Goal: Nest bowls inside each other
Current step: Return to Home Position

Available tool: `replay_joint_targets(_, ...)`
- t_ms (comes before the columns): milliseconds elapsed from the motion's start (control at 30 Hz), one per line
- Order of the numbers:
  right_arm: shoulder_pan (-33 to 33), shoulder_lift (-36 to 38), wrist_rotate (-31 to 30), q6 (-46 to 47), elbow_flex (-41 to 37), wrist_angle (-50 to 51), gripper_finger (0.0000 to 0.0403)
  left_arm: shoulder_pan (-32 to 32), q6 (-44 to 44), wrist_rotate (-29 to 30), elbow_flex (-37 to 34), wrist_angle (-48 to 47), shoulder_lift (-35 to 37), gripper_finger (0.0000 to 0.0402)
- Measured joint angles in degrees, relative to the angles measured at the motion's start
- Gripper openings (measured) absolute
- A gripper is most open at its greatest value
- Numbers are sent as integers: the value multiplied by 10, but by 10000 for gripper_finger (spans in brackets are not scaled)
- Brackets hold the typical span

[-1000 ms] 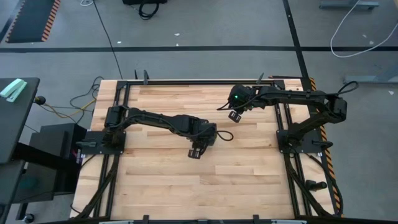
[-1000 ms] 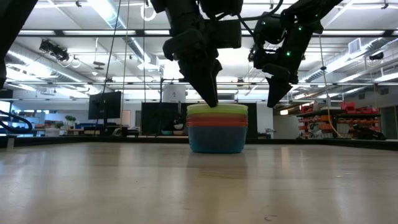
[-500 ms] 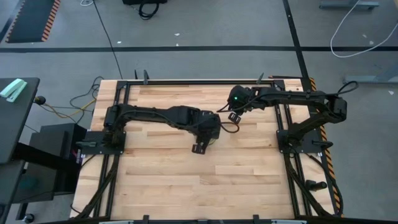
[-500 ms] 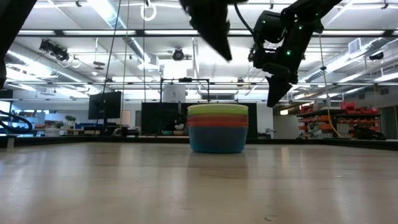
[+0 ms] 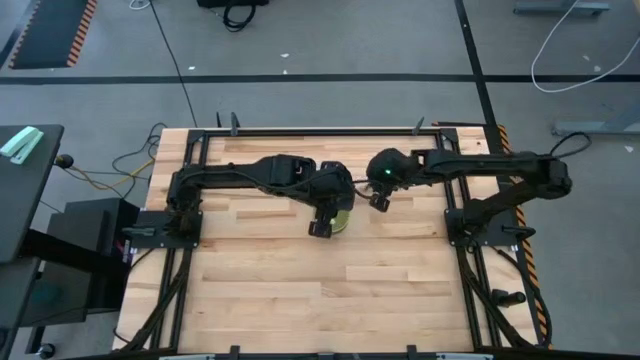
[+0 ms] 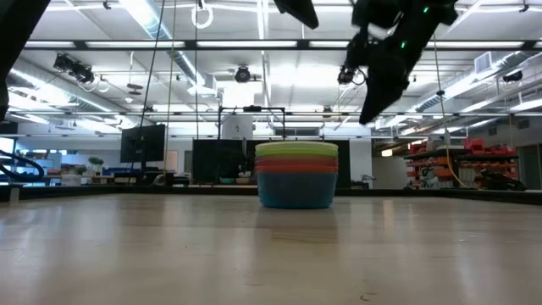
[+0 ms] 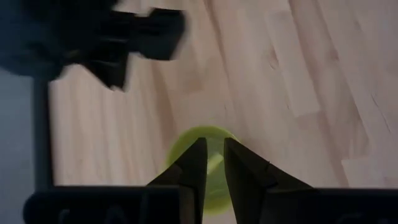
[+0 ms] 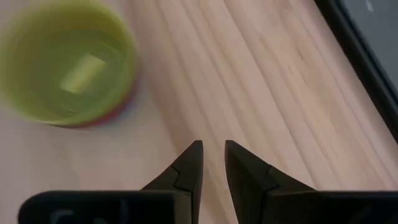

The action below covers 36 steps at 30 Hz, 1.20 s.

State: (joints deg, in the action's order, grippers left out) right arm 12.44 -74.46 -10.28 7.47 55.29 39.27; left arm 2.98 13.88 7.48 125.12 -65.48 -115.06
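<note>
An open-plan robotics workshop: ceiling strip lights (image 6: 152, 17), monitors (image 6: 142, 142) at 9 o'clock and stocked shelves (image 6: 461, 165) at 3 o'clock beyond the wooden table (image 6: 169, 246).

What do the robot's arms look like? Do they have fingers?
Both are dark and jointed, like skinny black branches: the left arm and the right arm. Each ends in a gripper, the left gripper and the right gripper, with two dark pointed fingers. A small green light glows on the right arm.
</note>
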Motion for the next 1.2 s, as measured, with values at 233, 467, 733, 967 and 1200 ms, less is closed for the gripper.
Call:
replay_joint_targets(233, -87, 100, 1, 20, 0, -44, 74, 0, -28, 34, 34, -22, 1, 70)
replay_joint_targets(467, -155, 203, 1, 78, 0, -41, 74, -6, -45, 65, 82, -3, 1, 71)
replay_joint_targets(733, -227, 274, 1, 75, 0, -47, 74, -7, -42, 47, 94, 55, 44, 65)
replay_joint_targets(967, -305, 304, 57, 53, 0, -151, 74, -13, -56, -10, 93, 59, 85, 74)
replay_joint_targets(1200, -397, 322, 104, 9, 1, -252, 74, -3, -54, -72, 92, 76, 106, 70)
